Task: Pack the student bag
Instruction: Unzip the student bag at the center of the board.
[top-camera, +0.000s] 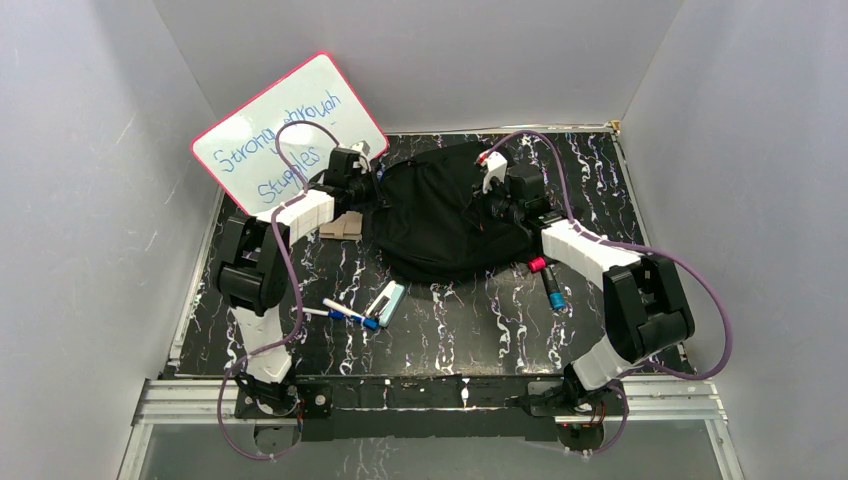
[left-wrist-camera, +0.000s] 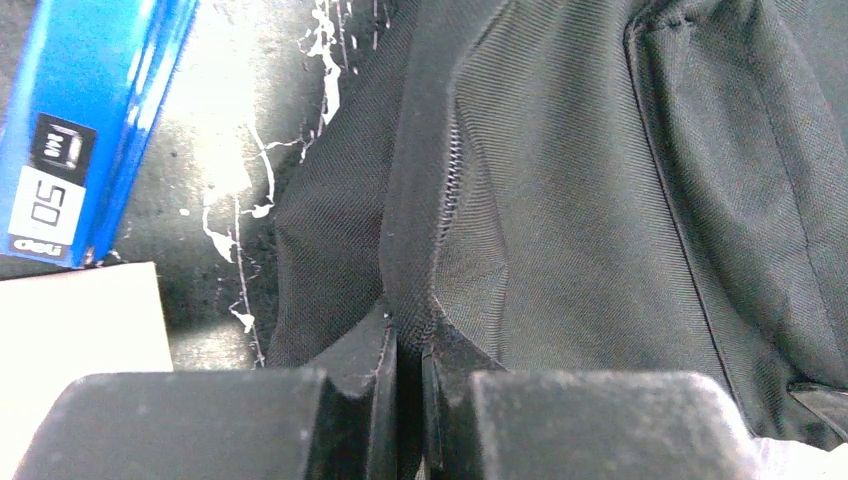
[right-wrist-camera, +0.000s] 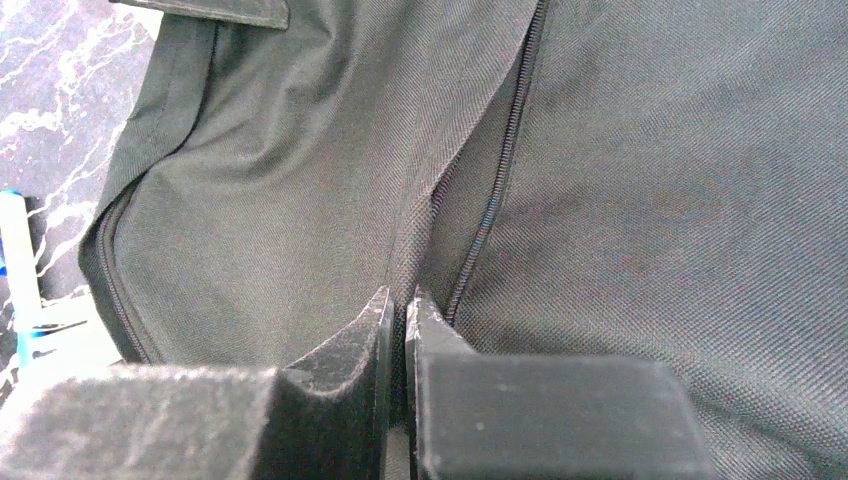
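Both the left gripper (left-wrist-camera: 408, 340) and right gripper (right-wrist-camera: 398, 305) clench folds of the student bag (top-camera: 435, 215) near the far edge of the surface (top-camera: 480, 320); opening it likely calls for pulling apart.

whiteboard (top-camera: 285, 130) left of student bag (top-camera: 440, 215), pens (top-camera: 345, 312) before it

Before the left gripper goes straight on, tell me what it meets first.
The student bag: the left gripper pinches a fold by the zipper, so more black fabric likely lies directly ahead.

one black student bag (top-camera: 440, 225), one pink-edged whiteboard (top-camera: 262, 125)
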